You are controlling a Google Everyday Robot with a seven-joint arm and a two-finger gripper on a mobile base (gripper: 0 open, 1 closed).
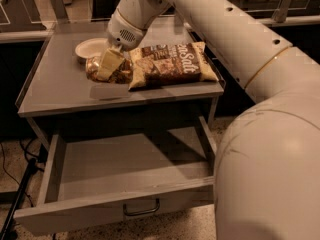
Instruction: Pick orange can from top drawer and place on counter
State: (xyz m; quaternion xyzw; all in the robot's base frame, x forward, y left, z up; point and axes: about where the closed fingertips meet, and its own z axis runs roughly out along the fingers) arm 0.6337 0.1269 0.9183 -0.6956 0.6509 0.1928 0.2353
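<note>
The orange can (123, 74), shiny orange-gold and brown, lies on its side in my gripper (109, 70), just above the left middle of the counter (55, 89). A shadow falls on the counter below it. The cream fingers (110, 62) are closed across the can's middle. The can sits between a white bowl and a snack bag. The top drawer (130, 169) stands pulled open below the counter and its floor is bare. Its dark wire handle (141, 209) is on the front panel.
A white bowl (90, 49) sits on the counter just behind the can. A large yellow-brown snack bag (170, 64) lies right of it. My white arm (260, 134) fills the right side. Dark cabinets with glass panels stand behind.
</note>
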